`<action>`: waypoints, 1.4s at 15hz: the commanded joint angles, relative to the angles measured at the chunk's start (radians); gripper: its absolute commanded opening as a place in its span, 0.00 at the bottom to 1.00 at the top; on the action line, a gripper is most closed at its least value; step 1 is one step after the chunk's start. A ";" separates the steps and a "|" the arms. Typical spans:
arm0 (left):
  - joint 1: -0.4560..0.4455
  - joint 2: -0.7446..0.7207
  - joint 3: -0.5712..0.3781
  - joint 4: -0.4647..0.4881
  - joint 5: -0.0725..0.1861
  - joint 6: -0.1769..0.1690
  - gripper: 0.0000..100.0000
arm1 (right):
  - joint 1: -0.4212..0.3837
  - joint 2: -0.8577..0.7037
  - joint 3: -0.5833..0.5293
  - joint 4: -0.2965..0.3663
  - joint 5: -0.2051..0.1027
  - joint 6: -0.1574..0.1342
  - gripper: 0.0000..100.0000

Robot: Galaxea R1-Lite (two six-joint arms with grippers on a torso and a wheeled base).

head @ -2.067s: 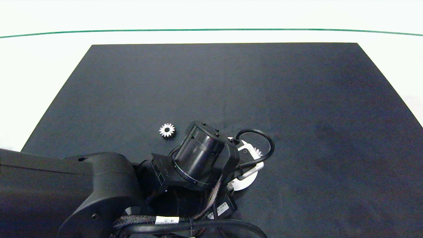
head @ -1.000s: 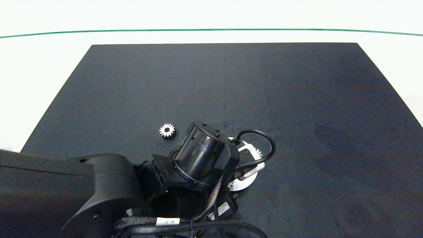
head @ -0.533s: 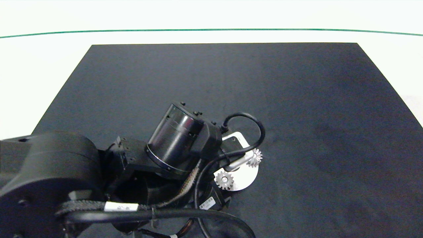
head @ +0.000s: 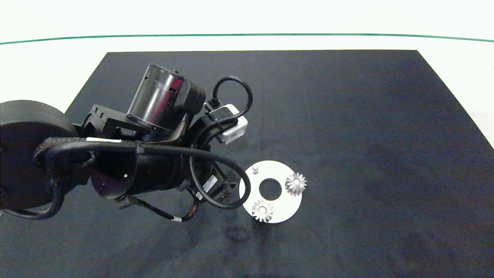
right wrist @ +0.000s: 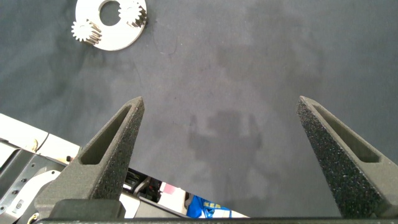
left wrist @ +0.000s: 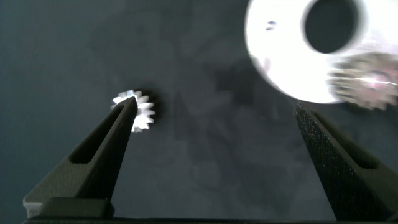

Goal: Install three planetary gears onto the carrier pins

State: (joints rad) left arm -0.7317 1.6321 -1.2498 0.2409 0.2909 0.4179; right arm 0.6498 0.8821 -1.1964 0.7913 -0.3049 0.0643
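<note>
The white carrier disc lies on the mat at front centre. Two planetary gears sit on its carrier pins: one at the right, one at the front. The back-left pin stands bare. A third gear lies loose on the mat, right at one fingertip of my open left gripper, which holds nothing. In the head view the left arm hides that gear and the gripper. The disc lies beyond the other finger. My right gripper hangs open over bare mat, far from the disc.
A black mat covers the white table, with a green line near the far side. The left arm's cables loop close to the disc's left rim. The table edge and some clutter show in the right wrist view.
The left arm has pulled off the carrier disc and swung back and left, leaving a second gear seated on the front pin. It now covers the loose gear in the head view.
</note>
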 commanded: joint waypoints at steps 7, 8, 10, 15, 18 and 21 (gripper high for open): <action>0.129 0.109 -0.079 -0.003 -0.048 0.006 1.00 | 0.002 -0.011 0.003 0.008 -0.002 0.000 1.00; 0.144 0.109 -0.086 -0.003 -0.058 0.009 1.00 | 0.002 -0.011 0.003 0.008 -0.002 0.000 1.00; 0.184 0.109 -0.088 0.000 -0.068 0.030 1.00 | 0.002 -0.006 0.003 0.008 -0.002 0.000 1.00; 0.248 0.106 -0.071 0.000 -0.131 0.042 1.00 | 0.002 0.000 0.004 0.006 0.007 0.000 1.00; 0.275 0.104 -0.054 -0.002 -0.159 0.044 1.00 | 0.001 0.001 0.004 0.006 0.007 0.000 1.00; 0.279 0.106 -0.037 -0.003 -0.183 0.044 1.00 | 0.001 -0.002 0.004 0.006 0.007 0.000 1.00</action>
State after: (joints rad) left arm -0.4551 1.7381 -1.2906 0.2362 0.1053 0.4589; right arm 0.6498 0.8813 -1.1919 0.7936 -0.2957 0.0643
